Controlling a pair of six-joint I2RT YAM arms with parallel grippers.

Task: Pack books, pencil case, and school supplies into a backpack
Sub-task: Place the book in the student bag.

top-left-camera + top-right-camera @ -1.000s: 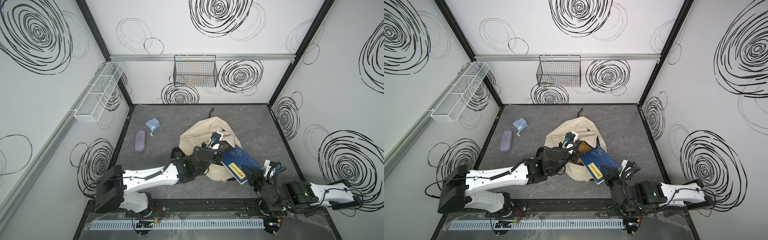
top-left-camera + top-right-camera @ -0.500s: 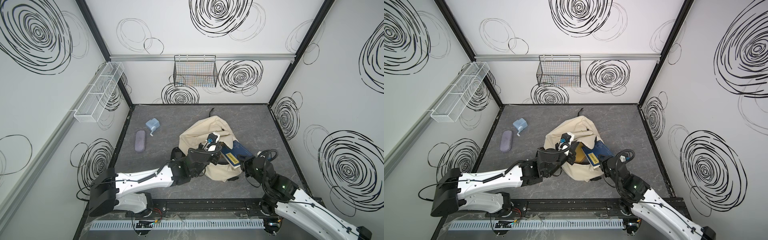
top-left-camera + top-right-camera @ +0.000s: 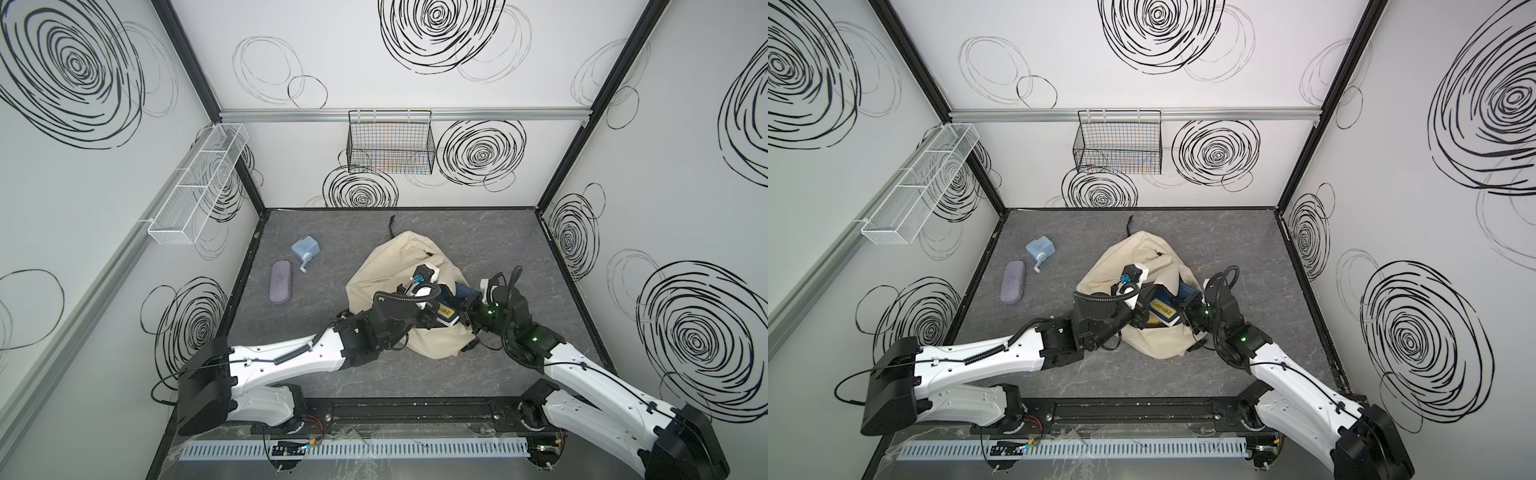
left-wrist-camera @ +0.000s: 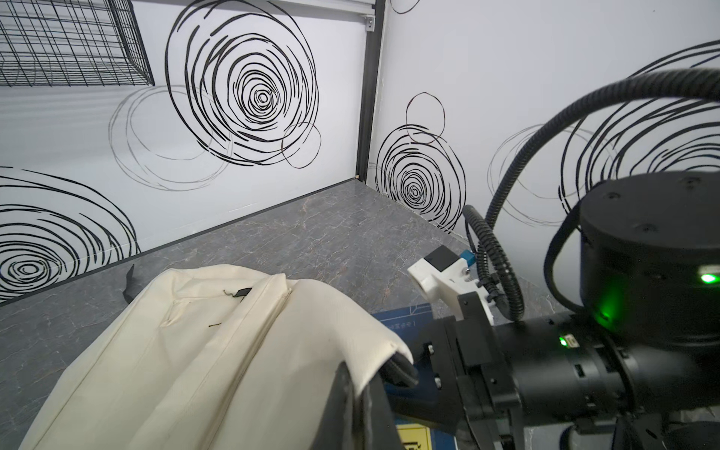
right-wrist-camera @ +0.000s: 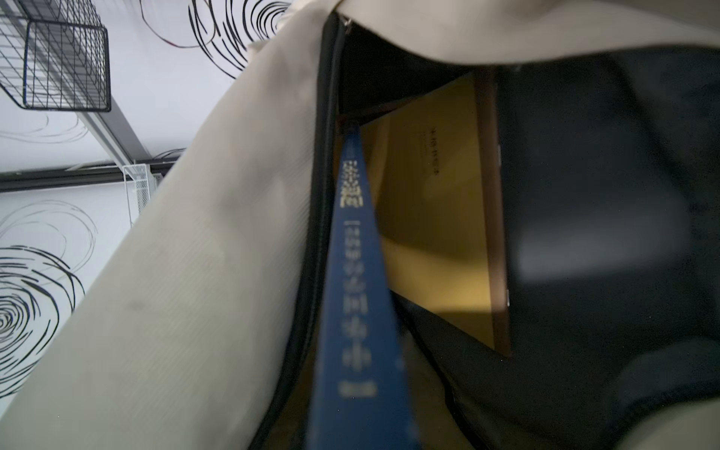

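the step in hand looks like putting the blue book (image 3: 457, 299) into the backpack (image 3: 390, 266). the left gripper (image 4: 356, 393) is pinched tight on the backpack's top edge, holding its mouth up. the right gripper (image 3: 468, 311) is closed on the blue book, which is half inside the backpack, beside the brown book (image 5: 436, 218). next, i think, it needs a push deeper, then let go. the pencil case (image 3: 281, 281) and sharpener (image 3: 305, 249) lie on the table (image 3: 498, 249), well apart from the backpack.

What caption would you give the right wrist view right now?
Packing close-up: navy blue book edge-on in the mouth of the open backpack, mustard-brown book already inside.
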